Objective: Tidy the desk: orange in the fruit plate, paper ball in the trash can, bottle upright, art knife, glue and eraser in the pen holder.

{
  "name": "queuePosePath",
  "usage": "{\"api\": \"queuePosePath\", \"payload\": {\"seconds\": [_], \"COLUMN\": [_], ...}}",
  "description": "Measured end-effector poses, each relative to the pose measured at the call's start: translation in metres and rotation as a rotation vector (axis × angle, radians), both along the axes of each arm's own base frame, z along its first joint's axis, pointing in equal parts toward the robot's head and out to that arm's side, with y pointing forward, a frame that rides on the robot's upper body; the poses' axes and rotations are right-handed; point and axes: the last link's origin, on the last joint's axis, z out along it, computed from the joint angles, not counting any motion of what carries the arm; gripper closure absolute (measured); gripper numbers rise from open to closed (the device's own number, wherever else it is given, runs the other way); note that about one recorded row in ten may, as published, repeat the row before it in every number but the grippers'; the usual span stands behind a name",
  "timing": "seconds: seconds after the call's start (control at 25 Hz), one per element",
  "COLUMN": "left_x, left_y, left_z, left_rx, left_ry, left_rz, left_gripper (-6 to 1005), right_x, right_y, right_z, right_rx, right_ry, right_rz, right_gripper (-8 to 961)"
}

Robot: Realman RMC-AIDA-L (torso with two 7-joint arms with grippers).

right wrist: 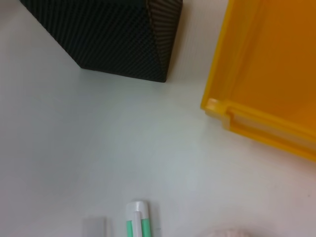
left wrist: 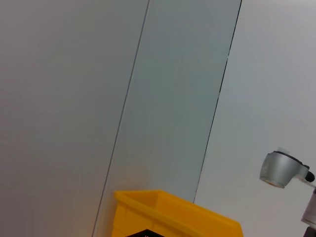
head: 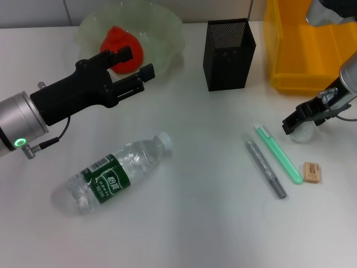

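You see the left tool point(head: 135, 63) at the near rim of the fruit plate point(head: 167, 25), with its two black fingers spread apart and nothing between them. The orange point(head: 120, 40) lies inside the fruit plate, just behind those fingers.

The right tool point(head: 294, 121) hangs low over the right side of the bench point(head: 195, 223), near the front of the trash can point(head: 290, 78). The paper ball point(head: 303, 134) sits directly at its tip; I cannot tell if the fingers are spread or pinching it. In the right wrist view only a pale edge of the paper ball point(right wrist: 229, 233) shows.

The bottle point(head: 114, 173) lies on its side on the left half of the bench, cap pointing toward the pen holder point(head: 230, 53), which stands upright between the fruit plate and the trash can.

To the right of the bottle, well apart from it, you find the grey glue point(head: 266, 168) and the green art knife point(head: 278, 153) lying side by side, almost parallel. The eraser point(head: 312, 172) lies just beside the near end of the art knife, on its right
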Motion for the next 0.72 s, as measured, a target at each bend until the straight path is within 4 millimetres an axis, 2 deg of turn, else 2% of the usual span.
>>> {"api": "queuePosePath", "payload": {"seconds": [0.4, 0.6, 0.72], "left_x": [0.0, 0.0, 0.0], "left_y": [0.001, 0.001, 0.001], "left_z": [0.001, 0.002, 0.003], "left_rx": [0.002, 0.007, 0.008], "left_ry": [0.001, 0.001, 0.0], "left_rz": [-0.002, -0.001, -0.004], "left_gripper": [243, 242, 242], "right_x": [-0.001, -0.009, -0.024], "right_y": [0.0, 0.001, 0.003], "right_z": [0.0, 0.014, 0.03], "right_rx": [0.002, 0.049, 0.106], "right_ry": [0.003, 0.019, 0.031], "right_rz": [0.001, 0.038, 0.098], "right_gripper": [310, 427, 480]}}
